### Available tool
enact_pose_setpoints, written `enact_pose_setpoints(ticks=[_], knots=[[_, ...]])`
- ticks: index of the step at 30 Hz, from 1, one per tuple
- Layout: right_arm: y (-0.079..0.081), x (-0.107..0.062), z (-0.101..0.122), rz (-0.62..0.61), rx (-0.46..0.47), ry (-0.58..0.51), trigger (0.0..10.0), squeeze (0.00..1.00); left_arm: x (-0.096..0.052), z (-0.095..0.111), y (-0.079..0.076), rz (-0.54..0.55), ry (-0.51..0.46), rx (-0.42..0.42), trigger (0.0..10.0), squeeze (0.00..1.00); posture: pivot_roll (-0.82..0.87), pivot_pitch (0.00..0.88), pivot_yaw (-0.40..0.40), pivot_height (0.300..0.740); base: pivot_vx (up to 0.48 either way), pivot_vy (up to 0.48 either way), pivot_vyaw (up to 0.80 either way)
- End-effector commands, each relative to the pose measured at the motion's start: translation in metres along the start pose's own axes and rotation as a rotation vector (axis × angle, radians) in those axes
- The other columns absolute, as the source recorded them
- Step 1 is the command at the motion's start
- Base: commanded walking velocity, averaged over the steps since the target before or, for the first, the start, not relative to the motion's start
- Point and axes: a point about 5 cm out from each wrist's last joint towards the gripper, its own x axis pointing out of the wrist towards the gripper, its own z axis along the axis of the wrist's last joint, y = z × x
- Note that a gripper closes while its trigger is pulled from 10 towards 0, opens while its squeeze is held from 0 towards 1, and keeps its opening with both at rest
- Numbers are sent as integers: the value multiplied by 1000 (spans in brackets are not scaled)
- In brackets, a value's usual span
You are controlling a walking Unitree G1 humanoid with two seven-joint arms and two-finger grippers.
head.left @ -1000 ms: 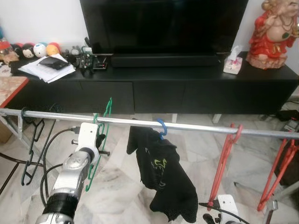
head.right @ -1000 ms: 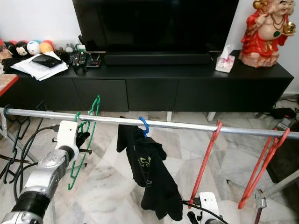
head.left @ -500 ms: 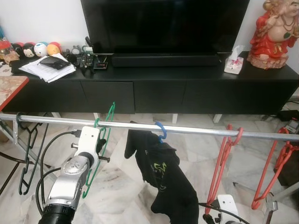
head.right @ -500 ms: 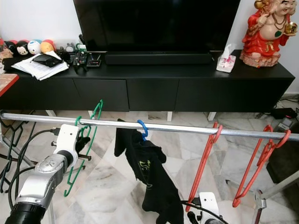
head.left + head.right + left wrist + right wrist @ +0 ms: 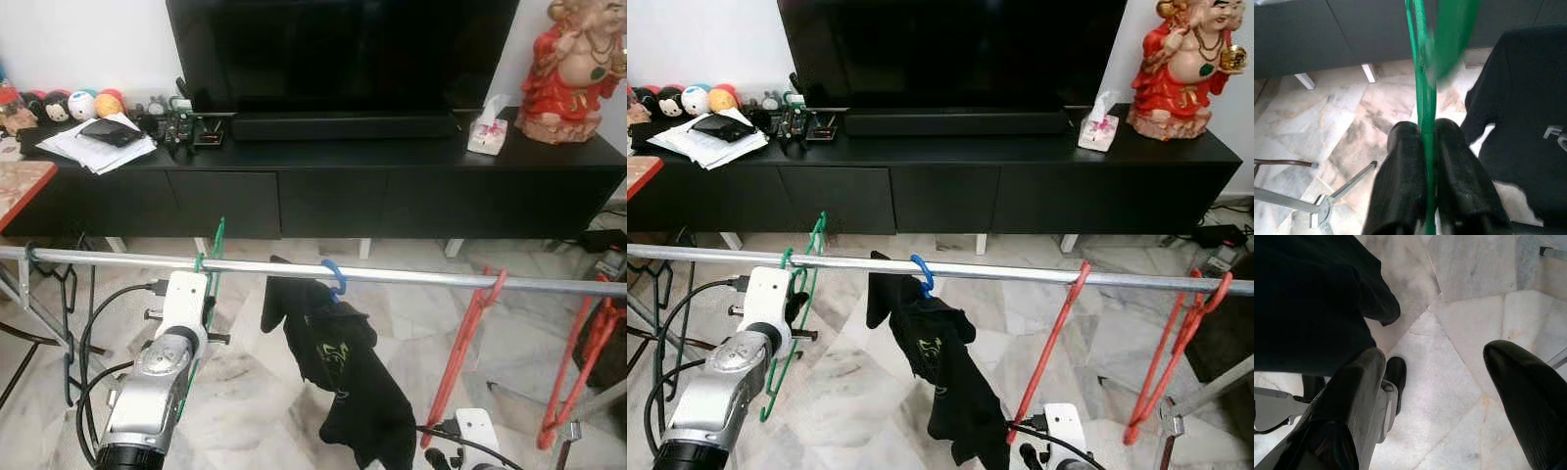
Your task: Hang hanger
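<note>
Clothes rail (image 5: 411, 277) of silver metal runs across the left eye view, in front of a long black TV cabinet (image 5: 323, 186) holding a dark television (image 5: 343, 54), papers (image 5: 98, 145), a tissue pack (image 5: 487, 132) and a red figurine (image 5: 568, 73). The green hanger (image 5: 208, 269) has its hook over the rail toward the robot's left, its body hanging below. The left gripper (image 5: 204, 313) sits just under the rail at that hanger, at the end of a silver arm rising from the bottom edge. Beside it, a blue hook (image 5: 336, 274) carries a black garment (image 5: 348, 372) drooping toward the marble floor (image 5: 255, 392). Further to the robot's right, red hangers (image 5: 470, 333) dangle from the rail. In the right eye view the same scene repeats, with the right gripper (image 5: 1038, 458) low at the bottom edge, idle. In the left wrist view, the two black fingers (image 5: 1405, 171) are clamped together on the thin green bar of the hanger, with the black garment to one side. In the right wrist view, the fingers (image 5: 1518, 382) stand wide apart above the marble floor, holding nothing, with the black garment near one of them.
</note>
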Motion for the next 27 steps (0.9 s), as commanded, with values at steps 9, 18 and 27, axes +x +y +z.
enact_pose_setpoints(ticks=[9,18,27], knots=[[0,0,-1,4,-9,10,10000,0,-3,-15,5,34,68,-17,10000,1000,-56,0,5,740,0,0,0],[0,0,-2,5,-10,11,10000,0,-7,-6,8,29,24,-39,10000,1000,-55,0,5,740,0,0,0],[1,0,-2,7,-11,12,10000,0,-32,0,8,-104,27,20,10000,1000,-43,0,4,740,0,0,0]])
